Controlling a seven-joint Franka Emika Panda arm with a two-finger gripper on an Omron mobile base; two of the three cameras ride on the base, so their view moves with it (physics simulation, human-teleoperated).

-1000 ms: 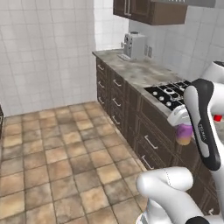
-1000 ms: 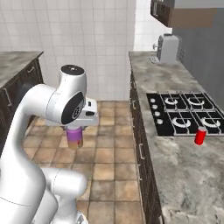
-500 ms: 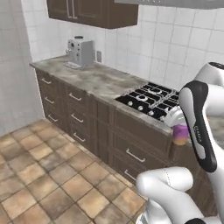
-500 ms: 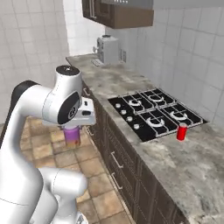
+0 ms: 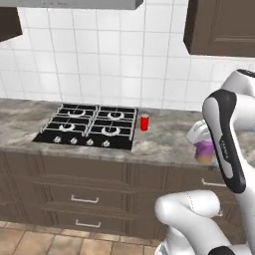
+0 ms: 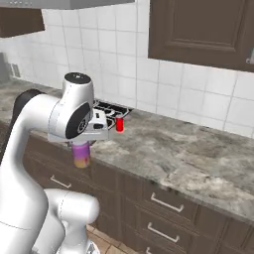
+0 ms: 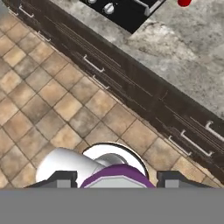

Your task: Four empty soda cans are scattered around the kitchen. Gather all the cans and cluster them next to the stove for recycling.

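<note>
My gripper [image 6: 82,147] is shut on a purple soda can with a tan band [image 6: 81,156], held upright in front of the counter edge, over the floor. The left base view shows the same can [image 5: 204,151] to the right of the stove [image 5: 89,127], partly behind my forearm. A bright red soda can [image 5: 144,123] stands on the counter just right of the black stove [image 6: 110,108]; this red can [image 6: 119,124] is beyond my hand. In the hand view the purple can's top [image 7: 117,176] sits between the fingertips [image 7: 61,178], with the red can [image 7: 184,2] at the top edge.
The grey marbled counter [image 6: 188,154] runs right of the stove with bare room. Dark brown drawers with silver handles [image 5: 84,199] sit below it. A wall cabinet [image 6: 203,30] hangs above. Brown tile floor [image 7: 48,96] lies under my hand.
The whole picture has swung round as the base turned to face the stove counter. The purple can stays in my gripper, in the same hold.
</note>
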